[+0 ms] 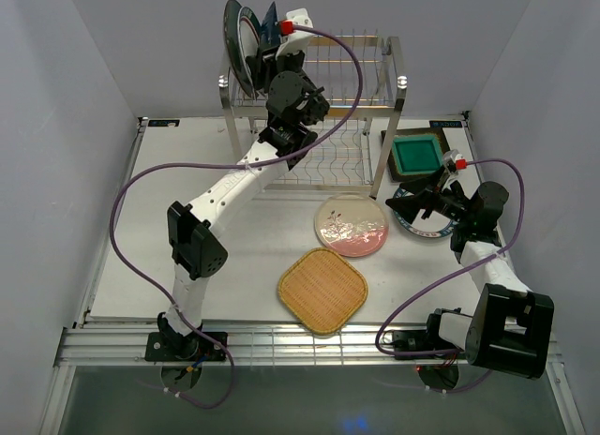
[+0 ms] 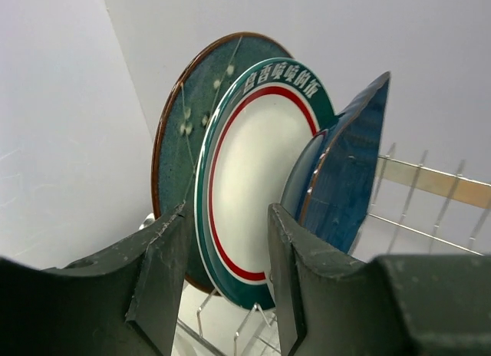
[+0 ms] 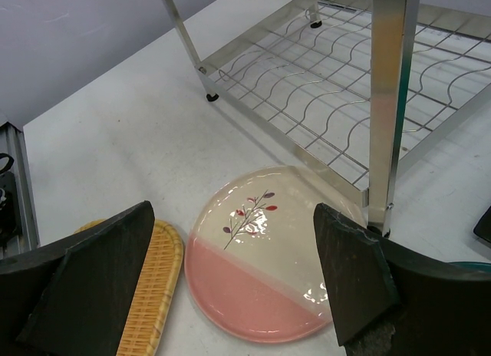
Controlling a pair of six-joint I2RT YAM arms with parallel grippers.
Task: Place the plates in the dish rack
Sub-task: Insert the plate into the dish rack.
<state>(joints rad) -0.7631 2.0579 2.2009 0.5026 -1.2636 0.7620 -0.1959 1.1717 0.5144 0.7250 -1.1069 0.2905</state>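
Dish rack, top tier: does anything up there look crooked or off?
The dark blue leaf-shaped plate tilts away from the white green-rimmed plate and the teal speckled plate, which stand close together. Its top fans out to the right over the wires of the dish rack. No chips or spills show.

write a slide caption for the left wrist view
Left gripper open at a white green-rimmed plate standing in the dish rack between a teal plate and a blue leaf-shaped plate
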